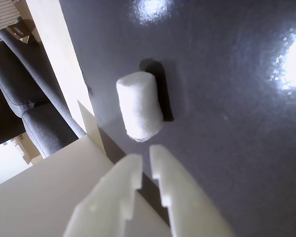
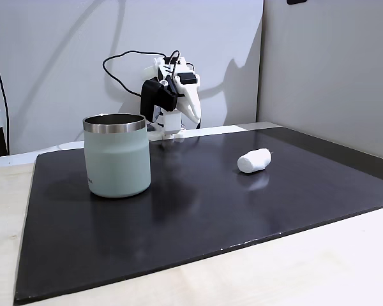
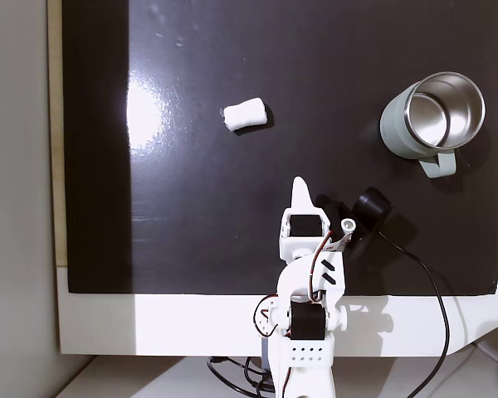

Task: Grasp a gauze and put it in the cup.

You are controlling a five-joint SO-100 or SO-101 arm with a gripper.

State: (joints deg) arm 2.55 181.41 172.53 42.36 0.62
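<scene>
End effector (image 1: 146, 159) just short of gauze (image 1: 138, 106)

Soft, fuzzy white cloth on the gauze (image 1: 139, 106), near the centre of the wrist view. Glossy black mat (image 2: 198, 210) throwing back lamp glare. Matt mint coating on the cup (image 2: 117, 161), bare shiny steel at rim and inside. Smooth white plastic on the gripper (image 1: 145, 165). Pale wood-look table (image 2: 319, 268) beneath.
</scene>
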